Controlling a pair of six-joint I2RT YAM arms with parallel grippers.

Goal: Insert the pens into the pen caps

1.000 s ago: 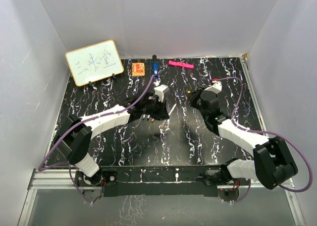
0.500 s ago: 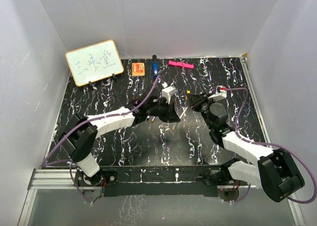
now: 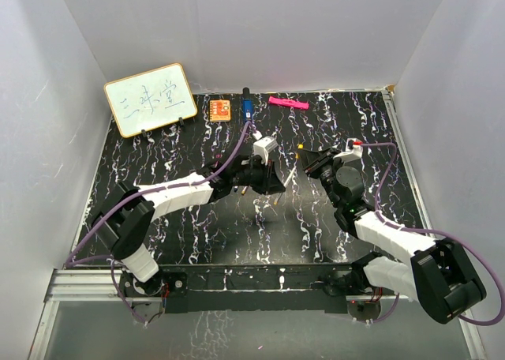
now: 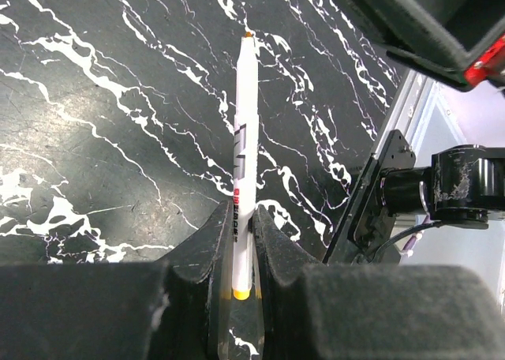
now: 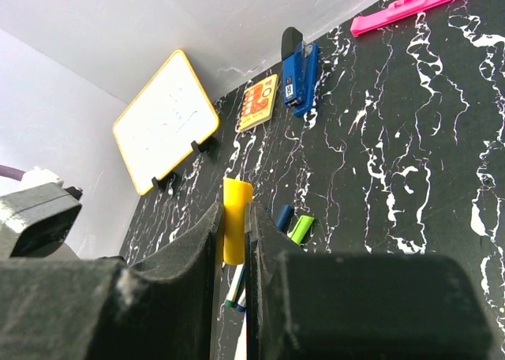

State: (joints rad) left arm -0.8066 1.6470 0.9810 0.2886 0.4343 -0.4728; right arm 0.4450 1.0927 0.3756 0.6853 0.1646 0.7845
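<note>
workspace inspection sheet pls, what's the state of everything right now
surface: black marbled table top, nothing spilled
job's things: white pen and yellow cap held above the table, not yet joined; blue cap and green cap lying loose
clutter: whiteboard, orange card, blue object, pink bar along the far edge
grippers: left gripper shut on white pen; right gripper shut on yellow cap
cables: purple cables loop along both arms, no snag seen
surroundings: white walls on three sides
</note>
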